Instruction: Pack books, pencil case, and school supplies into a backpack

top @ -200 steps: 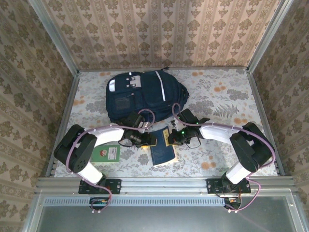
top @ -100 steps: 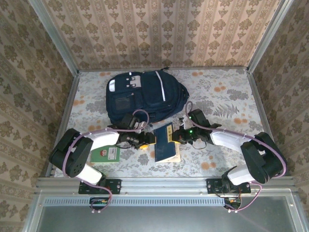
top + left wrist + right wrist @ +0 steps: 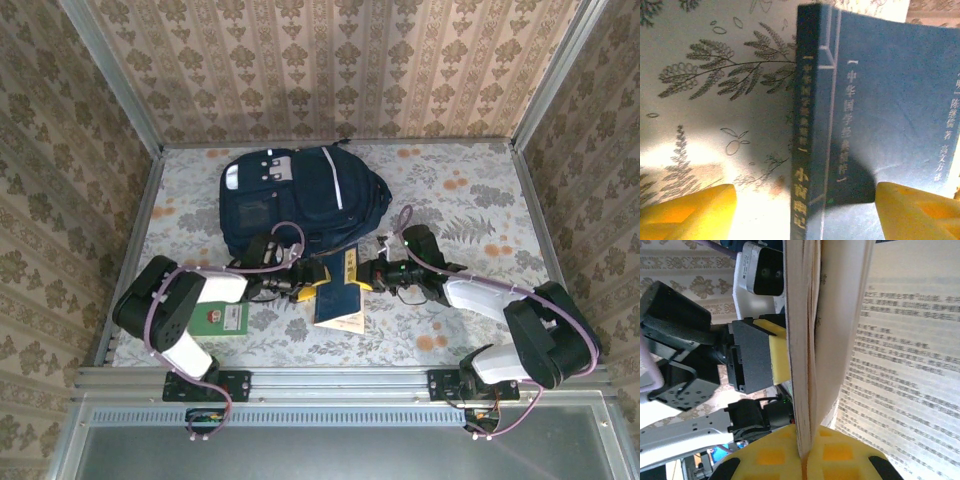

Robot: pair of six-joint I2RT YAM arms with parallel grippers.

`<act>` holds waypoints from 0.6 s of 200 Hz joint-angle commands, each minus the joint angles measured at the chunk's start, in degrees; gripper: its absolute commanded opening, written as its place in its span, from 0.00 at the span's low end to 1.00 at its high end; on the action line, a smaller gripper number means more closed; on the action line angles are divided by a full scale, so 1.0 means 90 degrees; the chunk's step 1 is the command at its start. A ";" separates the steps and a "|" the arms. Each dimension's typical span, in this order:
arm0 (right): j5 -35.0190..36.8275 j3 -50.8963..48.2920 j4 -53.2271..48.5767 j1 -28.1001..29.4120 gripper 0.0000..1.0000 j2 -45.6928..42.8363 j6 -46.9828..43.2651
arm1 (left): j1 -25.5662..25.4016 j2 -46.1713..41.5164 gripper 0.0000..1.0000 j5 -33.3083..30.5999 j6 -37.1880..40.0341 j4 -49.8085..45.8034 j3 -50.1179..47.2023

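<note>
Your right hand (image 3: 802, 462) pinches the book (image 3: 880, 100) by its pages; your left hand (image 3: 805, 206) gapes astride the spine, backpack (image 3: 300, 200) just beyond.

White-shelled, black-jointed left arm (image 3: 215, 289) and right arm (image 3: 480, 293) trail looping purple cables (image 3: 284, 226) across the lower frame; yellow, grid-moulded pads (image 3: 836, 452) line the right pincer (image 3: 372, 276).

backpack (image 3: 300, 200) behind book (image 3: 338, 300) | book between left pincer (image 3: 312, 283) and right pincer (image 3: 368, 277) | small book (image 3: 220, 318) far left
</note>
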 commanded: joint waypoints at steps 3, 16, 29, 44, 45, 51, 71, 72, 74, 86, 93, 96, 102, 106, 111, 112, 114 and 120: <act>-0.0334 -0.0087 0.0557 -0.0045 0.04 -0.0066 0.0230 | -0.0036 0.0366 0.69 0.0363 -0.1040 0.1862 -0.0270; -0.0334 -0.0102 0.0641 -0.0064 0.04 0.0012 0.0258 | -0.0065 0.0523 0.66 0.0470 -0.1456 0.2630 -0.0315; -0.0310 -0.0108 0.0649 -0.0094 0.03 0.0045 0.0245 | -0.0076 0.0707 0.60 0.0531 -0.1864 0.3432 -0.0386; -0.0233 -0.0125 0.0604 -0.0164 0.03 0.0045 0.0204 | -0.0070 0.0976 0.49 0.0572 -0.2356 0.4404 -0.0485; -0.0225 -0.0126 0.0593 -0.0168 0.03 0.0045 0.0199 | -0.0068 0.1002 0.48 0.0574 -0.2388 0.4456 -0.0488; -0.0182 -0.0119 0.0503 -0.0199 0.03 0.0045 0.0136 | -0.0067 0.1132 0.41 0.0576 -0.2572 0.4846 -0.0524; -0.0063 -0.0124 0.0240 -0.0279 0.03 0.0045 -0.0040 | -0.0056 0.1455 0.24 0.0563 -0.2852 0.5377 -0.0596; -0.0057 -0.0126 0.0235 -0.0284 0.03 0.0045 -0.0051 | -0.0057 0.1461 0.23 0.0560 -0.2841 0.5377 -0.0598; -0.0050 -0.0127 0.0216 -0.0288 0.03 0.0045 -0.0063 | -0.0057 0.1466 0.22 0.0557 -0.2818 0.5365 -0.0604; 0.0014 -0.0113 0.0045 -0.0308 0.03 0.0045 -0.0180 | -0.0047 0.1484 0.16 0.0528 -0.2749 0.5368 -0.0637; 0.0068 -0.0108 -0.0065 -0.0323 0.03 0.0040 -0.0257 | -0.0047 0.1479 0.13 0.0522 -0.2736 0.5367 -0.0648; 0.0096 -0.0108 -0.0130 -0.0324 0.04 0.0031 -0.0303 | -0.0047 0.1472 0.13 0.0522 -0.2738 0.5373 -0.0648; 0.0181 -0.0083 -0.0293 -0.0347 0.06 0.0000 -0.0398 | -0.0042 0.1450 0.11 0.0500 -0.2736 0.5360 -0.0658; 0.0252 -0.0077 -0.0429 -0.0356 0.09 -0.0033 -0.0480 | -0.0038 0.1423 0.09 0.0481 -0.2737 0.5358 -0.0667; 0.0342 -0.0061 -0.0614 -0.0367 0.12 -0.0071 -0.0590 | -0.0028 0.1384 0.08 0.0464 -0.2725 0.5353 -0.0672; 0.0360 -0.0055 -0.0651 -0.0367 0.12 -0.0081 -0.0609 | -0.0028 0.1377 0.08 0.0461 -0.2729 0.5346 -0.0675; 0.0398 -0.0051 -0.0711 -0.0374 0.14 -0.0101 -0.0652 | -0.0023 0.1359 0.07 0.0459 -0.2724 0.5343 -0.0677; 0.0523 -0.0027 -0.0930 -0.0377 0.17 -0.0159 -0.0785 | -0.0006 0.1301 0.05 0.0449 -0.2712 0.5318 -0.0677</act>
